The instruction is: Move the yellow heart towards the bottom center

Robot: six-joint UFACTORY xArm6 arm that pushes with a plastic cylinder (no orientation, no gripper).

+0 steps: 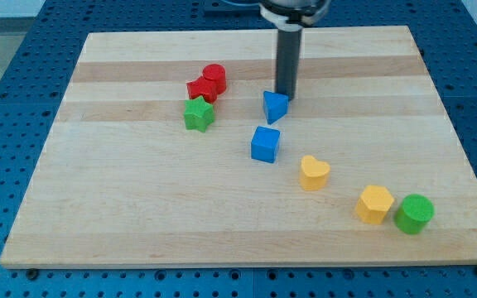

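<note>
Only the lowest part of the arm shows. A straight rod (286,64) runs down from the view's top edge, dark grey to black, round in section and smooth, with a faint lighter sheen along one side. Above it sits a wider dark collar (292,12) with a pale rim, cut off by the frame. My tip (286,98) ends blunt and flat, the same dark colour as the rod.
</note>
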